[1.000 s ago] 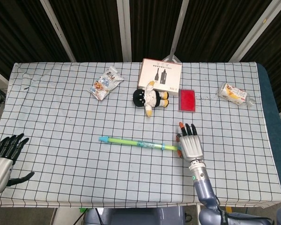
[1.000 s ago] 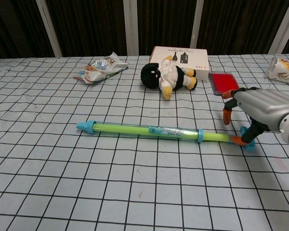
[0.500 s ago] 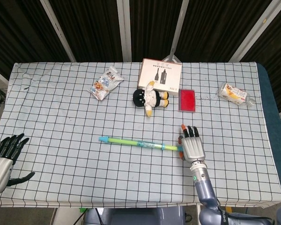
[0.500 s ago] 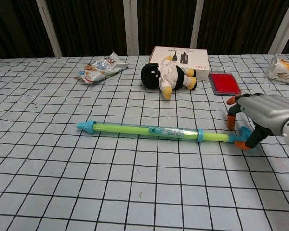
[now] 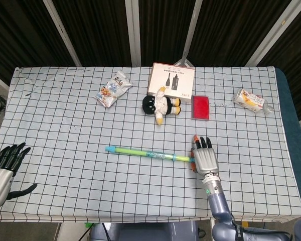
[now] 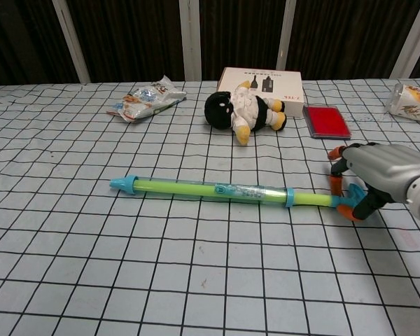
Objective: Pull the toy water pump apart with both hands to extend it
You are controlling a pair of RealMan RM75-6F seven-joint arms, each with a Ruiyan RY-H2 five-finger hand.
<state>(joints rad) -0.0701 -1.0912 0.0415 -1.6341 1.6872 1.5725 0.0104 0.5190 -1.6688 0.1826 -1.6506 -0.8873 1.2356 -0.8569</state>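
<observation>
In the head view the pump (image 5: 146, 153) lies flat on the checked table (image 5: 65, 120), a little in front of the middle, its blue tip pointing to the robot's left and its thin green rod running toward the right hand (image 5: 203, 157). That hand sits palm down over the rod's right end, fingers pointing away from the robot and bent over the handle, which is hidden under it. The left hand (image 5: 4, 170) hovers at the near left corner of the table, well apart from the pump, fingers spread and holding nothing. Behind the pump, near the table's middle, a plush doll (image 5: 161, 106) lies on its side just in front of a white box (image 5: 171, 80); a red case (image 5: 200, 107) sits just to the right of the doll, a snack bag (image 5: 113, 89) lies to the doll's left, and another packet (image 5: 250, 100) rests near the far right edge. None of these lies between either hand and the pump. In the chest view the pump (image 6: 210, 189) stretches across the near half of the table (image 6: 70, 280), the clear barrel ending in a blue collar and the bare green rod beyond it reaching the right hand (image 6: 378, 178). The orange fingertips (image 6: 344, 208) close around the blue handle at the rod's end, thumb below and fingers above, so the hand grips the pump. The doll (image 6: 241, 110), box (image 6: 262, 80), case (image 6: 325, 120), bag (image 6: 143, 99) and packet (image 6: 411, 100) stand in a row far behind. The left hand does not appear here.
</observation>
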